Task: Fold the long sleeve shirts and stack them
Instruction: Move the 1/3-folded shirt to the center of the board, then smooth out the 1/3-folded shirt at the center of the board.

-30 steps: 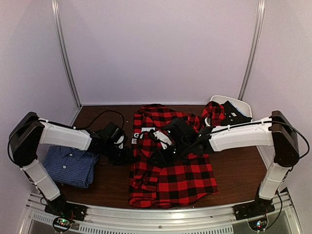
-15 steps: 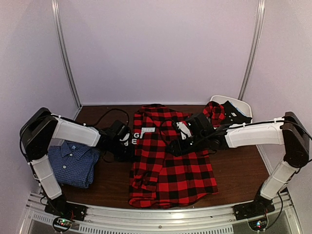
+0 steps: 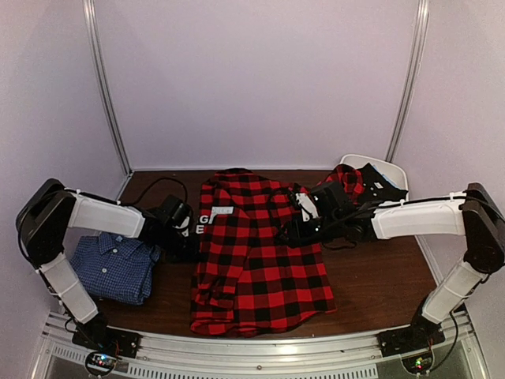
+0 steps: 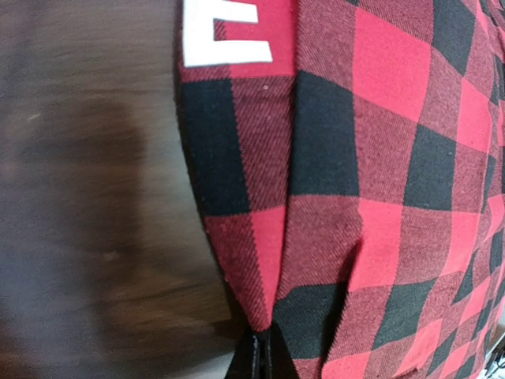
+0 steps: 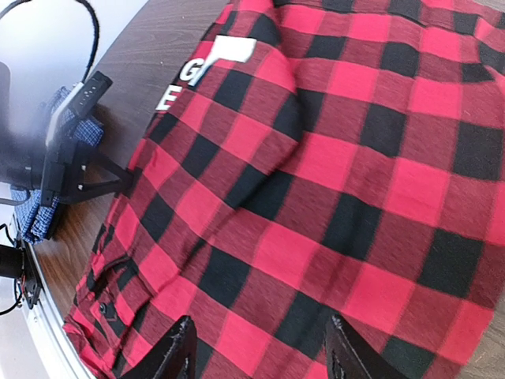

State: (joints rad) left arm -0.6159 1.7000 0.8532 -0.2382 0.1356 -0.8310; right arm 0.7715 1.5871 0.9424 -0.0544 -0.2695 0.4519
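Top external view: a brown bench (image 3: 387, 272) between pale walls, with both arms reaching in from the near edge.
Blue check shirt (image 3: 114, 268): folded with the collar showing, at the near left of the bench. It lies partly under the left arm and apart from the plaid shirt.
Left hand (image 3: 185, 234): low at the plaid shirt's left edge and closed tight. In the left wrist view its fingertips (image 4: 246, 363) meet on a pinched ridge of the red-and-black cloth, which runs away from them in a raised fold.
Plaid shirt (image 3: 256, 264): red-and-black, spread across the middle of the bench with the collar end to the far side and the hem toward the near edge. The hem's left corner is rumpled.
White lettering (image 3: 207, 224): block letters at the shirt's left edge, just beyond the left hand. Only part of them shows.
White label (image 3: 222, 210): a small patch on the shirt, just past the lettering.
Right hand (image 3: 300, 230): over the shirt's upper right part. Its fingers (image 5: 180, 355) stand well apart with nothing gripped between them, and the plaid lies flat beneath. They do not touch the cloth.
White bin (image 3: 392, 170): at the far right corner, holding more red-and-black cloth and something black.
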